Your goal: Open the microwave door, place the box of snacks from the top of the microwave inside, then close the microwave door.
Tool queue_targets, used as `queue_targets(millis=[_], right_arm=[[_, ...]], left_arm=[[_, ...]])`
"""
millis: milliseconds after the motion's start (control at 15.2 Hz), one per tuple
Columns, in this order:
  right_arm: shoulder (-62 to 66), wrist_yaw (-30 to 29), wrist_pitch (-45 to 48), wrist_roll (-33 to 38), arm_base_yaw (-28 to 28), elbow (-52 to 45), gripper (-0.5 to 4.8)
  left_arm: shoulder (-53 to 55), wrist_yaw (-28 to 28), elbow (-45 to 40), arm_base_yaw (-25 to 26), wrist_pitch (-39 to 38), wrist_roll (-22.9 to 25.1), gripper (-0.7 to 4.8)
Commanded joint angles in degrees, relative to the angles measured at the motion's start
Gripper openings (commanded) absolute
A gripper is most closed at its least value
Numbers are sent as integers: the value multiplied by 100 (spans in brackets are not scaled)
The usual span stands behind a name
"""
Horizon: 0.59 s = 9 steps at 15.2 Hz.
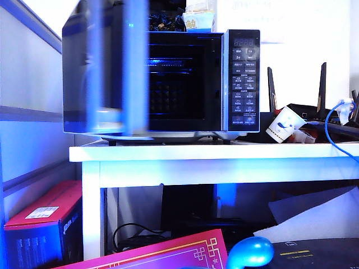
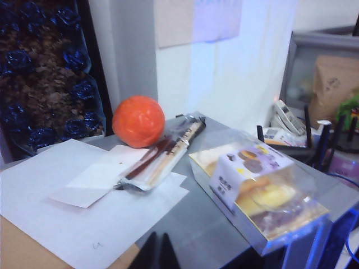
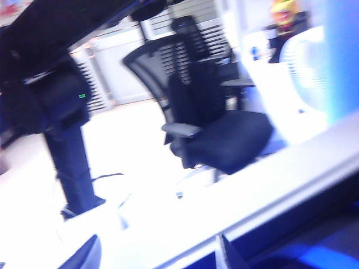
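Note:
The microwave (image 1: 238,78) stands on a white table, and its door (image 1: 104,73) is swung wide open to the left and blurred; the dark cavity (image 1: 179,78) shows. On its grey top lies the box of snacks (image 2: 258,190), a pale carton in clear wrap, also seen at the upper edge of the exterior view (image 1: 199,21). My left gripper (image 2: 160,251) hovers over that top, shut and empty, a short way from the box. My right gripper (image 3: 157,246) straddles the door's pale rim and dark face (image 3: 314,235), one finger on each side. Neither arm is clear in the exterior view.
An orange ball (image 2: 138,121), a chopstick packet (image 2: 162,154) and white paper sheets (image 2: 67,207) share the microwave top with a dark tray of blue items (image 2: 39,73). A paper cup (image 1: 280,124) and a router (image 1: 314,112) sit right of the microwave.

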Motion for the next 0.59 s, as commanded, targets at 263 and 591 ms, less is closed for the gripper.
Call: queue_targets(millis=[263,591], right_arm=[[-28,-33,96,7,450,22,269],[-129,376,468,31,240,28,269]], left_arm=[[-125,26,35,-7,-173,66,-6],[-120,26,28,-7,-693,619,-6]])
